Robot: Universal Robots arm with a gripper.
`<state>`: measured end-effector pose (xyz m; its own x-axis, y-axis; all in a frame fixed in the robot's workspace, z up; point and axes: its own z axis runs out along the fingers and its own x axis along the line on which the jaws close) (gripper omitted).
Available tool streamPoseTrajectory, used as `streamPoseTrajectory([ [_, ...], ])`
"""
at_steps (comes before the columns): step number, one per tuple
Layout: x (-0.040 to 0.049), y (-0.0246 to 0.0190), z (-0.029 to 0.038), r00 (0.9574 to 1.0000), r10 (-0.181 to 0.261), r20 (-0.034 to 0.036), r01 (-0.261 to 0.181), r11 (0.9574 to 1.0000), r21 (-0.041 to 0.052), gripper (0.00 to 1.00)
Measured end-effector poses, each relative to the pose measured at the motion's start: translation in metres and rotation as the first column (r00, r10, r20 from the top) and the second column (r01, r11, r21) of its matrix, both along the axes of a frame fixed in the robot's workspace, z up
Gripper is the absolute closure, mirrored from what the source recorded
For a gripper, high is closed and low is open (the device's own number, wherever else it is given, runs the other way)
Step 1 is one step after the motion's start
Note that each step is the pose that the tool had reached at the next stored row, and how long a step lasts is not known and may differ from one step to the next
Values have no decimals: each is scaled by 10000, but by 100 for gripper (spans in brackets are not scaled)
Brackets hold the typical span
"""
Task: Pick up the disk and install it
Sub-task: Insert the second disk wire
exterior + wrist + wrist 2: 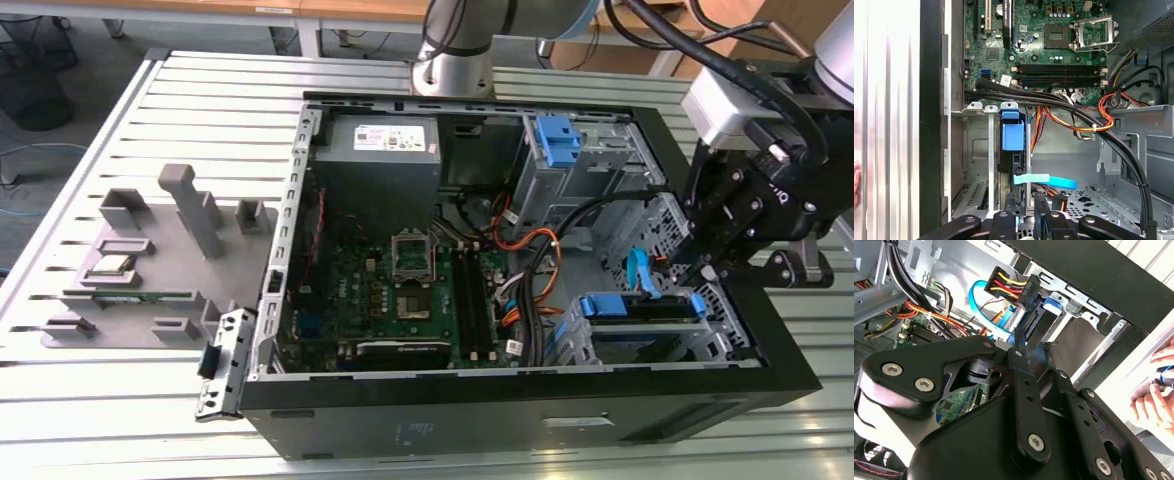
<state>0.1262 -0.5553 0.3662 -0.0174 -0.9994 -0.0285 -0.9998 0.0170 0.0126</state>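
Exterior view, from its left to its right: a grey fixture block (pixel 154 262) rests on the slatted table (pixel 200 90). Beside it lies the open computer case (pixel 534 410), exposing the motherboard (pixel 400 285) and, at the far wall, the grey power supply (pixel 380 140). Near the case's right front corner, the disk (pixel 641 306) sits in the drive bay, its blue bracket visible. Just beside it, at the right case wall, hangs the black gripper (pixel 714 270). Its fingers stand slightly apart. First wrist view: the disk (pixel 1014 150) stands edge-on in the bay, its blue tab facing the camera, a blue data cable (pixel 1046 181) crossing just beside it.
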Motion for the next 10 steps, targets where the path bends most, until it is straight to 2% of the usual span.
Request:
streamPoseTrajectory([
  [10, 45, 0, 0, 10000, 0, 0, 0, 10000, 0, 71],
])
